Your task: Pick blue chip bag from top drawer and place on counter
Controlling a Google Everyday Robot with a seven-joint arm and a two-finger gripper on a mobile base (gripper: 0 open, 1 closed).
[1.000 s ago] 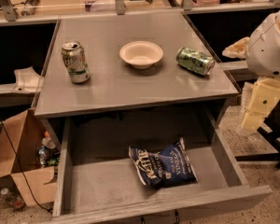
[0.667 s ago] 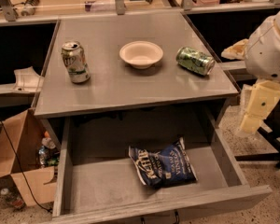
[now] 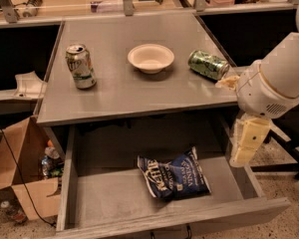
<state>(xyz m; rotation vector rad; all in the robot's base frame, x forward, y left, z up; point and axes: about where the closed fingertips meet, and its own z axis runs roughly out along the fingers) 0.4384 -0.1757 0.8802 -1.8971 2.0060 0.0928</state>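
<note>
- Navy foil: the blue chip bag (image 3: 173, 178) lies flat in the open top drawer (image 3: 102, 195), right of centre.
- Its long axis runs across the drawer's width, one end pointing toward the gripper (image 3: 248, 142).
- That gripper hangs by the drawer's right wall, higher than the counter (image 3: 119, 96) top. The bag lies to its left and lower. The gripper is fully open.

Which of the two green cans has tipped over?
The can right of the bowl lies on its side; the left one stands upright. The pincer hangs over the drawer's right wall.
</note>
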